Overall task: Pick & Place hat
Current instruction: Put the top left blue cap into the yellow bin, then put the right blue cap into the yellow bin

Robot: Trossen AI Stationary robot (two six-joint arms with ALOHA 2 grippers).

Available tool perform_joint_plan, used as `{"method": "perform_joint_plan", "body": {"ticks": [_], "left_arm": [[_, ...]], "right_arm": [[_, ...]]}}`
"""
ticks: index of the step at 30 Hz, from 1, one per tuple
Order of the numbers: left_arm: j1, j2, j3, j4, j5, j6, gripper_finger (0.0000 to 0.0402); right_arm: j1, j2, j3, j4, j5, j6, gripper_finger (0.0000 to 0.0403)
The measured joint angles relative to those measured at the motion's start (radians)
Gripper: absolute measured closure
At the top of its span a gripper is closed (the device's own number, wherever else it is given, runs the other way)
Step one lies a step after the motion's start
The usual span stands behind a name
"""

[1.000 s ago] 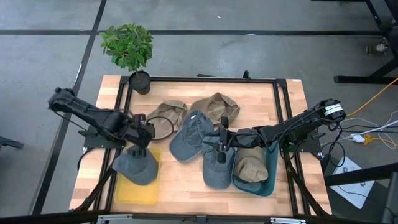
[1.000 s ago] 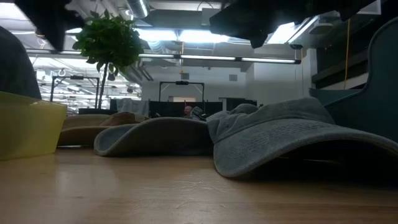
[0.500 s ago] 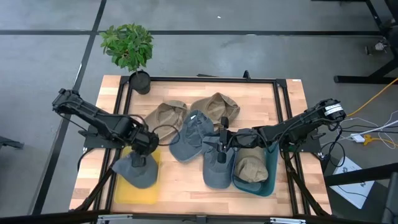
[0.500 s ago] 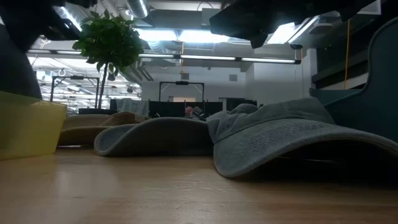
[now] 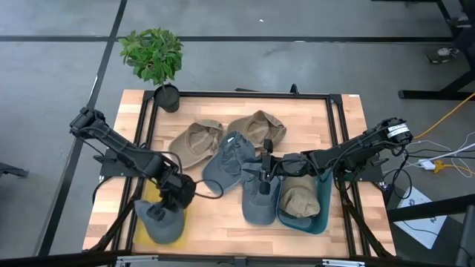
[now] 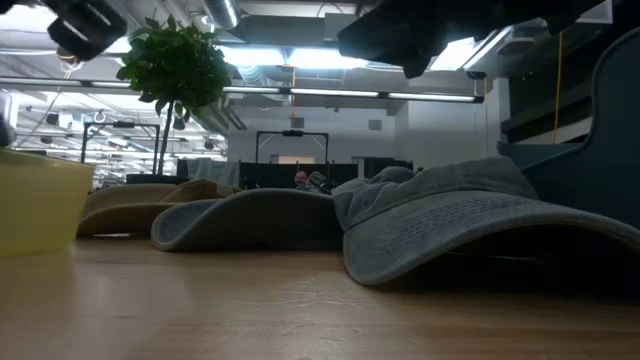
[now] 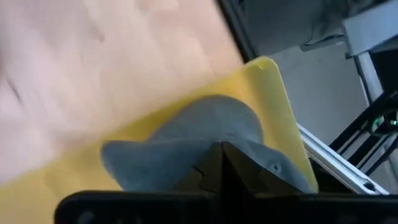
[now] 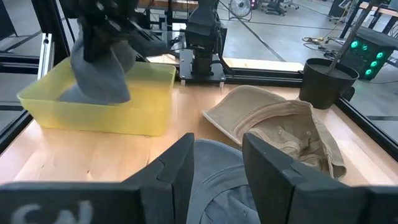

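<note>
Lower now, grey hat in left pincer over yellow bin.

Robotics lab or workshop, grey concrete floor, exposed ceiling ducts, strip lights

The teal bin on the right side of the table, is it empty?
No, the high view shows a tan fabric cap lying inside the teal bin.

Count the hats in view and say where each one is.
6. One gray hat is held by the left end effector over the yellow bin; two tan hats at the back; two gray hats mid-table; one tan hat in the teal bin. Others may be hidden.
</note>
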Motion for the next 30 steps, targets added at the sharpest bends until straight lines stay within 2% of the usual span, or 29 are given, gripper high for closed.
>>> {"method": "perform_joint_plan", "body": {"ticks": [4,12,19,23,30], "left_arm": [[0.005,-0.022,0.0,0.005,-0.085,0.018,0.04],[0.019,-0.167,0.0,0.002,-0.417,-0.006,0.0399],[0.019,-0.277,0.0,0.138,-0.688,-0.005,0.0398],[0.019,-0.298,0.0,0.189,-0.774,0.025,0.0393],[0.038,-0.266,0.0,0.203,-0.873,0.046,0.0364]], "right_arm": [[0.0,0.0,0.0,-0.01,0.0,0.0,0.0268],[0.0,0.0,0.0,-0.015,0.001,-0.038,0.0268],[0.0,0.0,0.0,-0.05,0.001,-0.049,0.0268],[0.001,0.0,0.0,-0.079,0.0,-0.028,0.0268],[0.024,0.0,0.0,-0.222,-0.008,0.179,0.0268]]}}
